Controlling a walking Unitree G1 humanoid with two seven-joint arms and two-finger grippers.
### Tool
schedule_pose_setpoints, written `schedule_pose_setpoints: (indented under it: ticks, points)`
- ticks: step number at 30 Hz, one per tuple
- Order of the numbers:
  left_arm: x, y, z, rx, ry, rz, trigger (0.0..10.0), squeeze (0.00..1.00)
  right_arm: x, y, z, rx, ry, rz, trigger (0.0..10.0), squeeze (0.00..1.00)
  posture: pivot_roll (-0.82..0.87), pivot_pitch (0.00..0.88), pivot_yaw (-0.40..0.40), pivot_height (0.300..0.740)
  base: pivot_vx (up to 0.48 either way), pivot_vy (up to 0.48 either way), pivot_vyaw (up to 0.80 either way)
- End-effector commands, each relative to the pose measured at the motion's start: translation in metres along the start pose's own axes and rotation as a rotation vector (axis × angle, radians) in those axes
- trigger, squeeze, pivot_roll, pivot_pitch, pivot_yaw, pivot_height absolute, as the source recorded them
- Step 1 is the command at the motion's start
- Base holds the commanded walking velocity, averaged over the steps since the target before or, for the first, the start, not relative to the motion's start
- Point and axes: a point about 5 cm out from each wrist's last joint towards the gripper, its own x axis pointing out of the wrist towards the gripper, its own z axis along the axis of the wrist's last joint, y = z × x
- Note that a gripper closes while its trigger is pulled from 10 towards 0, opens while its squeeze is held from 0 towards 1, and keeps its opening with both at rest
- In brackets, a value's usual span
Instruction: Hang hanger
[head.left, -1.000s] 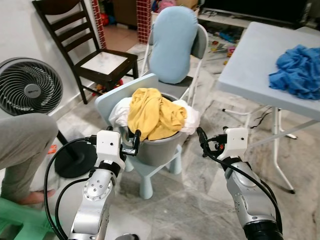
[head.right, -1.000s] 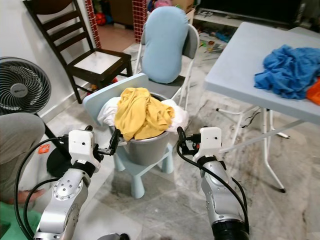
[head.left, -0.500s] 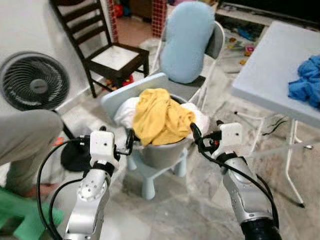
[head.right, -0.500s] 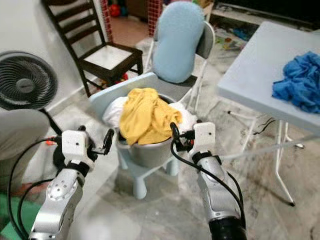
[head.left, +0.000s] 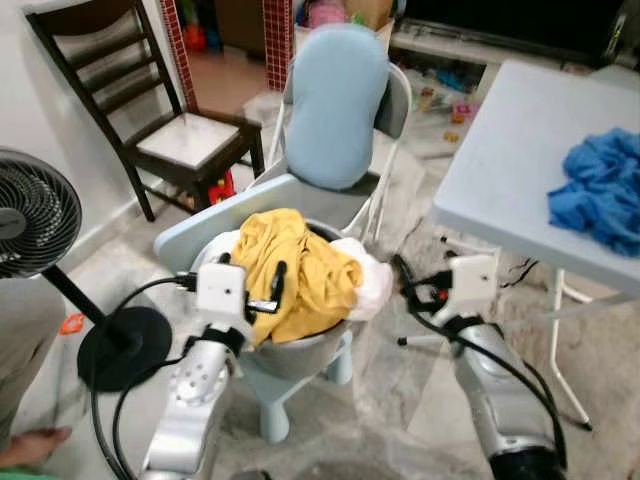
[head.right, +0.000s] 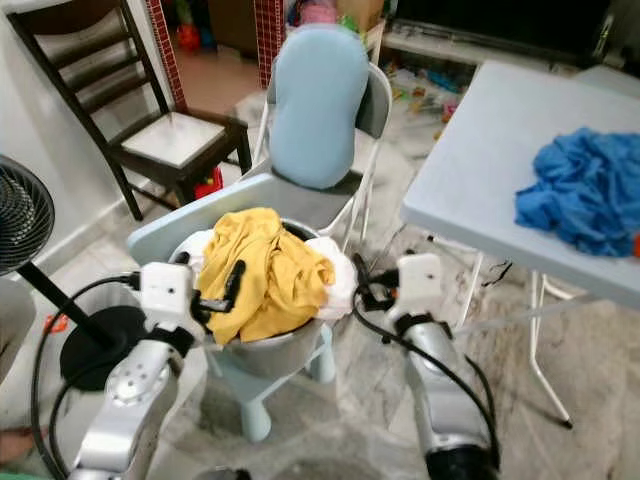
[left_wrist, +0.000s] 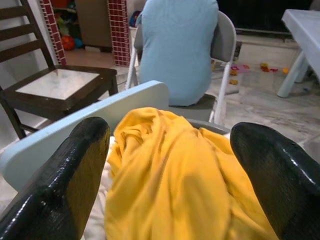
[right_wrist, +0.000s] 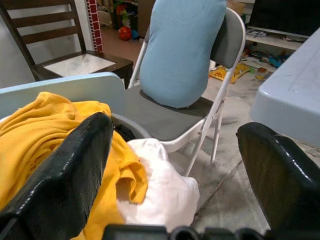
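Head stereo pair looks forward and down; two wrist cams look along their fingers, close in.
Both eye views share the grey basin (head.left: 300, 350) of laundry, folding chair (head.left: 385, 110), table (head.right: 480, 190) and both arms, slightly offset sideways. Left wrist view faces the yellow cloth (left_wrist: 170, 190) from just beside it; right wrist view faces the same pile, chair behind.

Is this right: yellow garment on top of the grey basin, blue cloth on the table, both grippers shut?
Not quite. Both the left gripper and right gripper are open, as each wrist view shows. The yellow garment does top the grey basin, and the blue cloth lies on the table.
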Motion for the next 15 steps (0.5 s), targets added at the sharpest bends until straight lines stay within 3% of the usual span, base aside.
schedule_pose_setpoints:
  ticks: [1,15]
  points:
    - [-0.0023,-0.0081,-0.0032,-0.007,0.012,-0.025,10.0,0.0,-0.0048,-0.0091,-0.0021,-0.013,0.014,-0.025,10.0,0.0,0.05,0.12,-0.037,0.74,0.0,0.0,0.0]
    - [-0.0007,-0.0049,-0.0073,0.014,0.041,0.017,10.0,0.0,-0.0057,-0.0075,-0.0037,-0.021,0.026,-0.019,10.0,0.0,0.05,0.127,-0.036,0.74,0.0,0.0,0.0]
